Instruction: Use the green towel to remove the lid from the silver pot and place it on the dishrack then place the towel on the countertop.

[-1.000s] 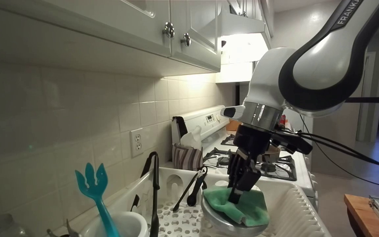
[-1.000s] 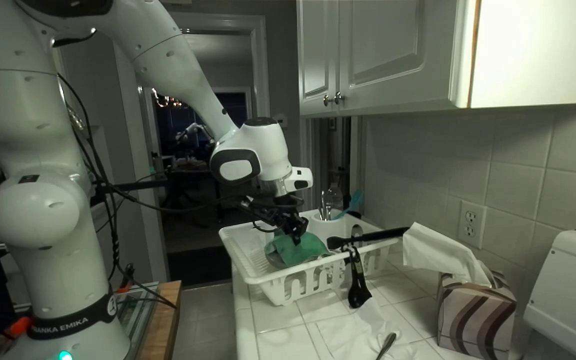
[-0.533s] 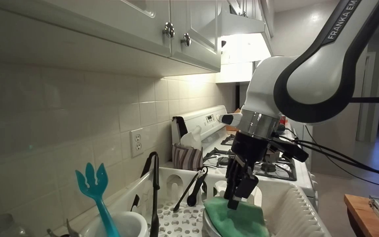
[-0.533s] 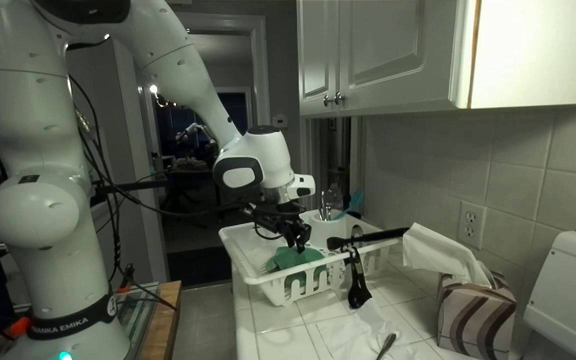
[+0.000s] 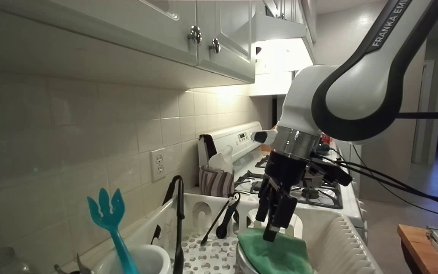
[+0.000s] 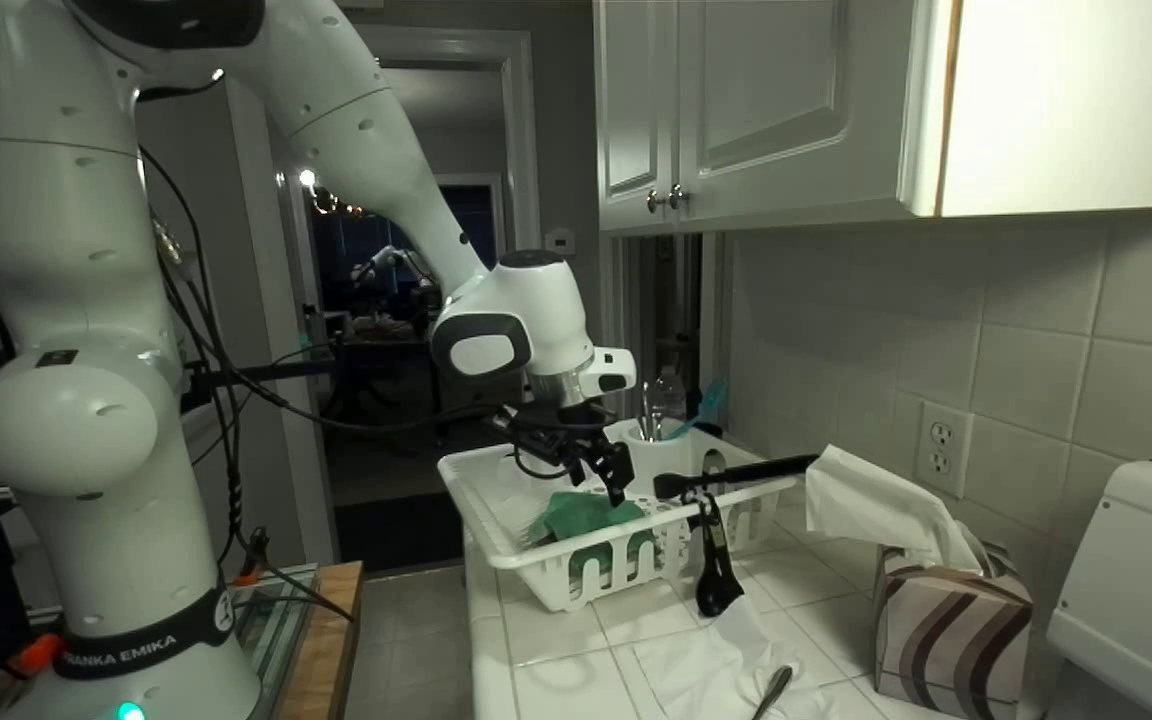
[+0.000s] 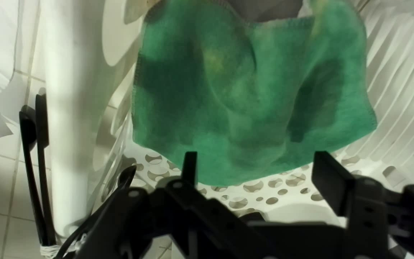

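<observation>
The green towel (image 5: 280, 253) lies draped over the lid (image 5: 244, 260), whose silver rim shows at one side. Both are inside the white dishrack (image 6: 556, 585), towards its slotted side; most of the lid is hidden. In the wrist view the towel (image 7: 243, 90) spreads out beyond my gripper (image 7: 256, 162), whose jaws stand wide apart with nothing between them. From outside, the gripper (image 6: 600, 485) hangs just above the cloth. The silver pot (image 5: 312, 181) sits on the stove, partly hidden behind the arm. Tiled countertop (image 6: 556, 640) surrounds the rack.
Black utensils (image 6: 716, 570) hang over the rack's rim, and a long black handle (image 6: 756, 470) crosses it. A white cup with a teal fork (image 5: 108, 213) stands at one end. Beside the rack are a striped tissue box (image 6: 951, 630) and crumpled white paper (image 6: 716, 670). Cabinets (image 5: 127, 38) overhang.
The gripper came down with the towel and lid, which now lie lower in the rack. Its jaws have spread and let go of the towel, and it has shifted slightly off the cloth.
</observation>
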You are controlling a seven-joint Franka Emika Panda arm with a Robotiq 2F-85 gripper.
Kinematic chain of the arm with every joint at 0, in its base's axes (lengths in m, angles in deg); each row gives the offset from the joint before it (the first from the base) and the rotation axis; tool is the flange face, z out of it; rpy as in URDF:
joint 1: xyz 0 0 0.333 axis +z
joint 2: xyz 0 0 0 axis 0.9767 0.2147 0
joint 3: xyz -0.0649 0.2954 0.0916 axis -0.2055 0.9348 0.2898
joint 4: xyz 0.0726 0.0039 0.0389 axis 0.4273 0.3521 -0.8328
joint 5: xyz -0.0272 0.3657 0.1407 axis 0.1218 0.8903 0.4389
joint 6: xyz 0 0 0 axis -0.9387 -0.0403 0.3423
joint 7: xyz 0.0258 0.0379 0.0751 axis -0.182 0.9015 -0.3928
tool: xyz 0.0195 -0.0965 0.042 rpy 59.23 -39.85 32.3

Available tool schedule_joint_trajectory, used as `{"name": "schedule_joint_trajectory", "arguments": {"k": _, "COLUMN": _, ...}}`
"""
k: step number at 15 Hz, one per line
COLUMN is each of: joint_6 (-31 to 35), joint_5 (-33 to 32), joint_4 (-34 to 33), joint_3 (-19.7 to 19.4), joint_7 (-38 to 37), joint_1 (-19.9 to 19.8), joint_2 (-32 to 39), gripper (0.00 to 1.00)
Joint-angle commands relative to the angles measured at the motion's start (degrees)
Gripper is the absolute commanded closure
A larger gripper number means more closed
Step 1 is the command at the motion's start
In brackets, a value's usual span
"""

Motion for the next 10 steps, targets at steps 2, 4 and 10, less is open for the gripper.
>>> {"name": "schedule_joint_trajectory", "arguments": {"k": 2, "joint_6": 1.49, "joint_5": -0.85, "joint_4": -0.2, "joint_3": -0.5, "joint_7": -0.85, "joint_1": -0.14, "joint_2": 1.34, "gripper": 0.56}}
{"name": "schedule_joint_trajectory", "arguments": {"k": 4, "joint_6": 1.84, "joint_5": -1.01, "joint_4": -0.16, "joint_3": -0.71, "joint_7": -0.9, "joint_1": -0.13, "joint_2": 1.54, "gripper": 0.71}}
{"name": "schedule_joint_trajectory", "arguments": {"k": 10, "joint_6": 1.85, "joint_5": -0.8, "joint_4": -0.03, "joint_3": -0.97, "joint_7": -1.15, "joint_1": 0.03, "joint_2": 1.5, "gripper": 1.0}}
